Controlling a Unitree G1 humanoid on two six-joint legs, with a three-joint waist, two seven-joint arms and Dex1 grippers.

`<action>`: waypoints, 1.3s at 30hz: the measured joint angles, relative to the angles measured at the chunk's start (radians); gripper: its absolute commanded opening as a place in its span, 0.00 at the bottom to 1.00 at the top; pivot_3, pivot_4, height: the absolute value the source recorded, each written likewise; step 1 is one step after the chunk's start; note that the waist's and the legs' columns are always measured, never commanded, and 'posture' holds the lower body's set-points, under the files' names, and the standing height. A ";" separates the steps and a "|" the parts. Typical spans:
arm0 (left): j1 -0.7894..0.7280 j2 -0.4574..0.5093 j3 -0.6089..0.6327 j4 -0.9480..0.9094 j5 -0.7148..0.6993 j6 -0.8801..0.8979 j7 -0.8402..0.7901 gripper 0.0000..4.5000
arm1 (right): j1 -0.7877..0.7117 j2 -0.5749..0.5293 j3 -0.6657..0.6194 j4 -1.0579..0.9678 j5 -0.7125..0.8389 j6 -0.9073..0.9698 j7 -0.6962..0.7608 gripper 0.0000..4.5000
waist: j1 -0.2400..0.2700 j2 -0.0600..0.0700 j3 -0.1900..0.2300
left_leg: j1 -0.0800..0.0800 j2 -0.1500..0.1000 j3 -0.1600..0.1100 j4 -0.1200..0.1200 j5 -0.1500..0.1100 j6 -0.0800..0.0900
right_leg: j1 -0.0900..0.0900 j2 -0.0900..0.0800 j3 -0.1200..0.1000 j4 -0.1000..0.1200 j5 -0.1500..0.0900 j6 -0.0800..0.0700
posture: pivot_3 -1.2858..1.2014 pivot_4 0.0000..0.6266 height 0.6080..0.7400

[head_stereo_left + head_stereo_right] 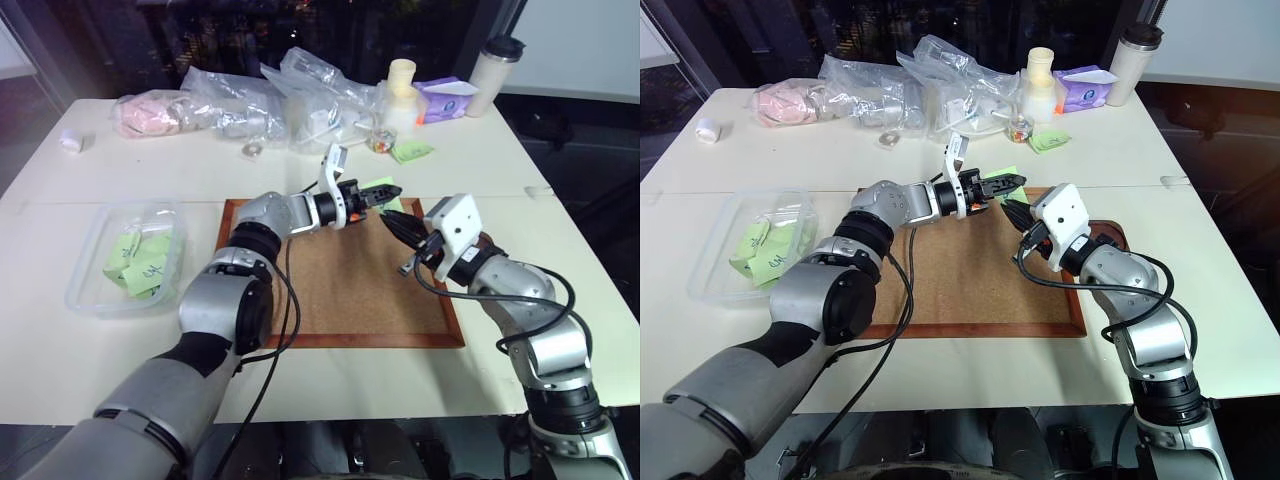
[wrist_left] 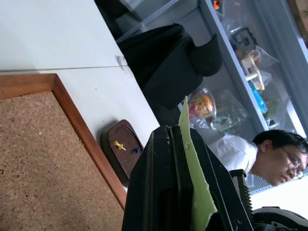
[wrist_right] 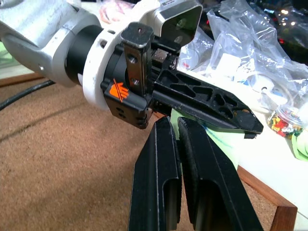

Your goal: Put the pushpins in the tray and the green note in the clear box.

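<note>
A large wood-framed cork board (image 1: 345,285) is laid at the middle of the white table (image 1: 560,200), with a shallow transparent plastic box (image 1: 125,258) set to its left and small pale green paper notes (image 1: 135,265) lying inside that box. A small reddish-brown rimmed tray (image 2: 122,147) sits just off the board's right edge, with a pushpin (image 2: 118,145) in it. Crumpled clear plastic bags (image 1: 260,100), a pale lidded tumbler (image 1: 493,72) and another green slip (image 1: 412,151) are spread along the far side, behind the board.

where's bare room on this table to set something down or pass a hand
Bare: the table strip in front of the cork board, and the patch between the clear box and the plastic bags. Crowded: the far edge, and the board's far right corner where both hands meet.
</note>
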 measured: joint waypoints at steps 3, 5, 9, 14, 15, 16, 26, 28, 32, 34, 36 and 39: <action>0.005 -0.006 0.011 0.005 0.000 -0.020 0.018 0.01 | 0.000 0.027 -0.012 0.000 0.024 0.018 -0.024 0.00 | 0.000 0.000 0.000 | 0.000 0.000 0.000 0.000 0.000 0.000 | 0.000 0.000 0.000 0.000 0.000 0.000 | 0.52 0.24 0.95; 0.005 -0.009 0.021 0.015 -0.001 -0.024 0.030 0.01 | 0.000 0.038 -0.019 0.000 0.038 0.027 -0.036 0.00 | 0.000 0.000 0.000 | 0.000 0.000 0.000 0.000 0.000 0.000 | 0.000 0.000 0.000 0.000 0.000 0.000 | 0.52 0.24 0.95; 0.005 -0.012 0.032 0.024 -0.001 -0.033 0.039 0.01 | 0.001 0.062 -0.033 -0.001 0.068 0.044 -0.059 0.00 | 0.000 0.000 0.000 | 0.000 0.000 0.000 0.000 0.000 0.000 | 0.000 0.000 0.000 0.000 0.000 0.000 | 0.52 0.24 0.95; 0.006 -0.005 0.057 0.045 0.000 -0.050 0.078 0.01 | 0.005 0.070 -0.045 -0.042 0.101 0.060 -0.075 0.00 | -0.002 0.000 0.000 | 0.000 0.000 0.000 0.000 0.000 0.000 | 0.000 0.000 0.000 0.000 0.000 0.000 | 0.52 0.24 0.95; 0.007 0.003 0.061 0.049 0.001 -0.055 0.085 0.01 | 0.006 0.069 -0.053 -0.063 0.108 0.060 -0.077 0.00 | -0.003 0.000 0.000 | 0.000 0.000 0.000 0.000 0.000 0.000 | 0.000 0.000 0.000 0.001 0.000 0.000 | 0.52 0.24 0.95; 0.007 0.006 0.064 0.051 0.001 -0.060 0.087 0.01 | 0.006 0.070 -0.060 -0.074 0.114 0.060 -0.079 0.00 | -0.002 0.000 0.000 | 0.000 0.000 0.000 0.000 0.000 0.000 | 0.000 0.000 0.000 0.001 0.000 0.000 | 0.52 0.24 0.95; 0.008 0.008 0.063 0.046 0.020 -0.067 0.078 0.01 | 0.022 0.112 -0.105 -0.080 0.187 0.090 -0.134 0.00 | 0.000 0.000 0.000 | 0.000 0.000 0.000 0.000 0.000 -0.001 | 0.000 0.000 0.000 0.001 0.000 0.000 | 0.52 0.24 0.95; 0.025 0.005 -0.012 -0.017 0.069 -0.104 0.016 0.01 | 0.028 0.133 -0.167 -0.080 0.231 0.119 -0.175 0.00 | 0.001 0.000 0.000 | 0.000 0.000 0.000 0.000 0.001 -0.001 | 0.000 0.000 0.000 0.001 0.000 0.000 | 0.52 0.24 0.95; 0.113 0.048 -0.193 -0.270 0.185 -0.241 -0.121 0.01 | 0.057 0.105 -0.292 -0.059 0.263 0.202 -0.260 0.00 | 0.002 0.000 0.000 | 0.000 0.000 0.001 0.000 0.001 -0.002 | 0.000 0.000 0.000 0.001 0.000 0.000 | 0.52 0.24 0.95; 0.172 0.087 -0.277 -0.431 0.228 -0.299 -0.183 0.01 | 0.078 0.081 -0.328 -0.017 0.258 0.231 -0.287 0.00 | 0.000 0.001 0.000 | 0.000 0.000 0.001 0.000 0.001 -0.002 | 0.000 0.000 0.000 0.001 0.000 0.000 | 0.52 0.24 0.95; 0.215 0.120 -0.334 -0.554 0.253 -0.326 -0.224 0.01 | 0.095 0.079 -0.348 0.041 0.247 0.231 -0.297 0.00 | -0.001 0.001 -0.001 | 0.001 0.001 0.001 0.000 0.001 -0.002 | 0.000 0.000 0.001 0.001 0.000 0.000 | 0.52 0.24 0.95; 0.254 0.145 -0.378 -0.675 0.263 -0.327 -0.244 0.01 | 0.113 0.073 -0.342 0.153 0.204 0.184 -0.285 0.00 | 0.000 0.001 -0.001 | 0.001 0.000 0.001 0.000 0.001 -0.002 | 0.000 0.000 0.001 0.002 0.000 0.000 | 0.52 0.24 0.95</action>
